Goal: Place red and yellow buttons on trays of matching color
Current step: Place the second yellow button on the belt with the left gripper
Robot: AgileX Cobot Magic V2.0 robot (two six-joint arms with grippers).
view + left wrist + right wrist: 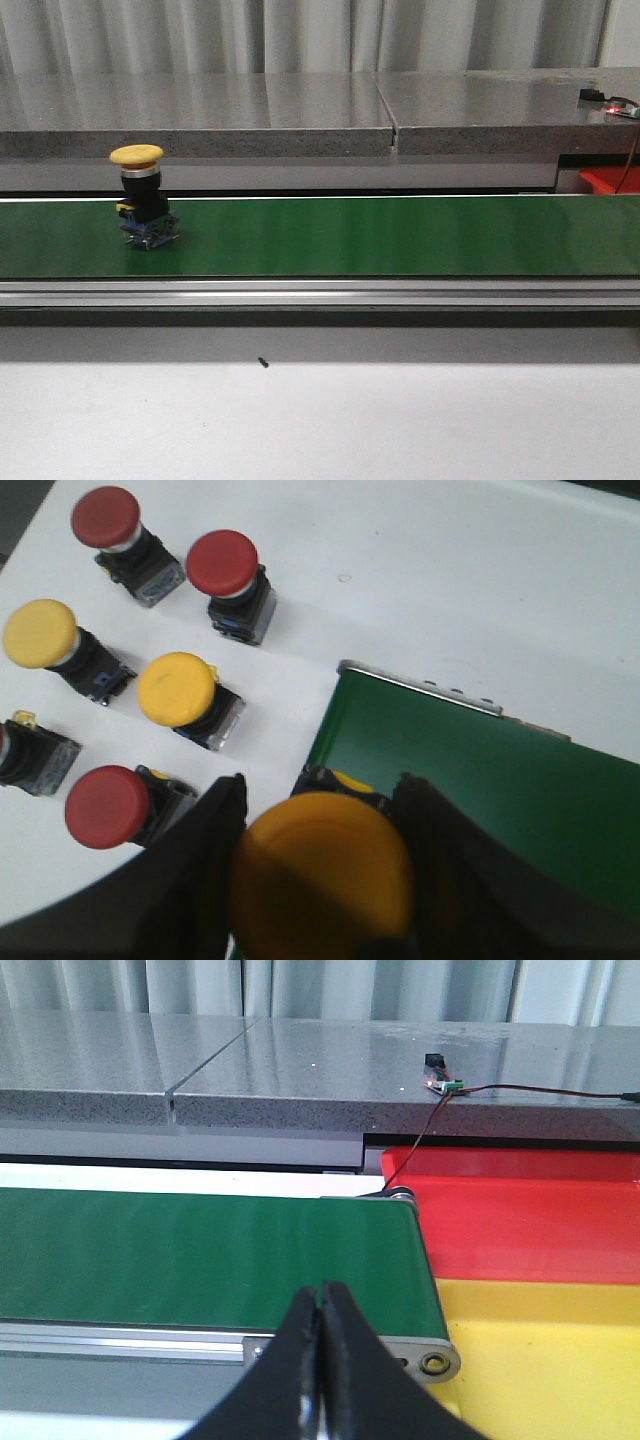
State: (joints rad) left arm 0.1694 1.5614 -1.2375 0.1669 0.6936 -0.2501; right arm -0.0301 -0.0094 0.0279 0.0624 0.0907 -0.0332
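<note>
A: Between the left gripper's [320, 880] dark fingers [195, 870] a yellow button [322, 875] is pinched, its cap held just over the near end of the green belt [470, 780].

B: And the right gripper [322, 1360]?

A: Its fingers are pressed together with nothing between them, hanging over the far end of the belt [200, 1255], just beside the yellow tray [545, 1360] and the red tray [530, 1225].

B: How much of the task can be judged done?

A: Very little. Both trays are seen bare where they show. One other yellow button [140, 195] stands upright on the belt [380, 235] towards its left end, not yet sorted. Beside the belt, on the white table [450, 580], three red buttons [222, 565] and two yellow ones [178, 688] are left waiting, well apart from the trays. A further switch at the picture's edge is cut off; its colour cannot be told.

B: And the surroundings?

A: A grey speckled counter [300, 110] is seen behind the belt, with a small sensor and its wire [440, 1085] on it, and pale curtains [300, 35] beyond. A tiny dark speck [263, 362] lies on the table in front.
</note>
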